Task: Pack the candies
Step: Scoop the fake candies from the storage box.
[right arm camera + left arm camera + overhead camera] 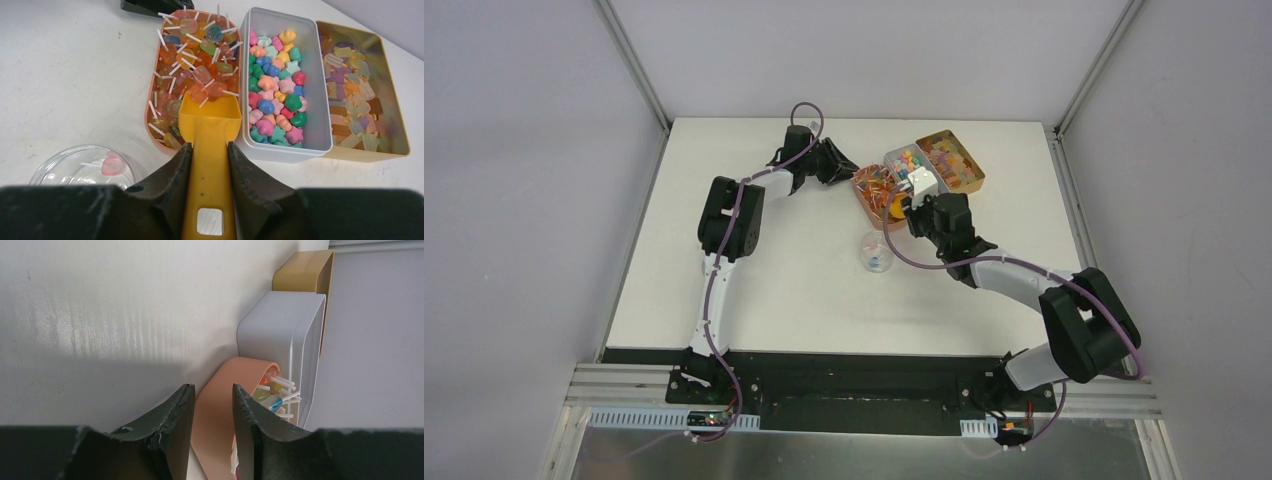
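Note:
The candies (277, 95) are small pastel stars and blobs filling a white tray (280, 152); they also show in the top view (907, 158). My right gripper (209, 145) is shut on the handle of a yellow-orange scoop (210, 120). The scoop's mouth rests on lollipops in an orange tray (148, 112), left of the white tray. In the top view the right gripper (914, 205) is over these trays. My left gripper (212, 387) is closing at the orange tray's far end wall (235, 375); the top view shows that gripper (842, 165) at the tray's left end.
A clear round bowl (60, 167) with a pink lollipop (111, 164) and a blue candy stands near the orange tray; the bowl also shows in the top view (876, 252). A yellow tray (370, 155) of translucent gummies sits right of the white tray. Enclosure walls stand close behind the trays.

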{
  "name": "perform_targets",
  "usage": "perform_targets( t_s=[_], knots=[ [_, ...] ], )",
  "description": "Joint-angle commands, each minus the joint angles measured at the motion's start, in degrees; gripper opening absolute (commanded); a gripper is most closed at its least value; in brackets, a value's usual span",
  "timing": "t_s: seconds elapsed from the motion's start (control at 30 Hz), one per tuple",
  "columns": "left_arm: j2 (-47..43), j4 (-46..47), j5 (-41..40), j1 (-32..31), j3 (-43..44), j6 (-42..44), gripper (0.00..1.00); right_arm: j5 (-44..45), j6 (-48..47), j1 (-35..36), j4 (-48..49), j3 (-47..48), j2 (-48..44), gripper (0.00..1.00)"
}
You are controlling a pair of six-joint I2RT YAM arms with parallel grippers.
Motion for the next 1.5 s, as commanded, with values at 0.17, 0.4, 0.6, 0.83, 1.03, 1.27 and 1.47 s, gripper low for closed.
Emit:
perform_targets(
  t_s=[0.17, 0.4, 0.6, 0.83, 1.03, 1.27, 1.47],
  knots=[
    [-1.0, 1.1, 2.7, -1.4, 0.4, 0.0, 0.34, 1.2, 3.1, -1.4, 9.0, -5.5, 0.0, 0.00],
    [-1.1, 1.1, 2.8, -1.5, 0.0, -0.1, 0.34, 0.6, 4.3, -1.5, 16.7, -8.0, 2.2, 0.00],
    [-0.9, 1.1, 3.0, -1.6, -0.1, -0.3, 0.34, 0.2, 6.2, -1.5, 22.1, -9.1, 4.0, 0.00],
    [-0.9, 1.1, 3.1, -1.7, 0.1, -0.3, 0.33, -0.9, 6.3, -1.5, 26.0, -10.1, 5.5, 0.00],
    [-1.0, 1.1, 3.1, -1.7, 0.3, -0.4, 0.33, -2.6, 6.7, -1.5, 29.4, -10.2, 7.5, 0.00],
    [-1.0, 1.1, 3.2, -1.7, 0.3, -0.4, 0.33, -1.6, 7.5, -1.5, 34.4, -11.9, 9.0, 0.00],
    [-1.1, 1.1, 3.0, -1.8, 0.4, -0.3, 0.33, -1.4, 7.8, -1.8, 39.2, -14.0, 9.5, 0.00]
  ],
)
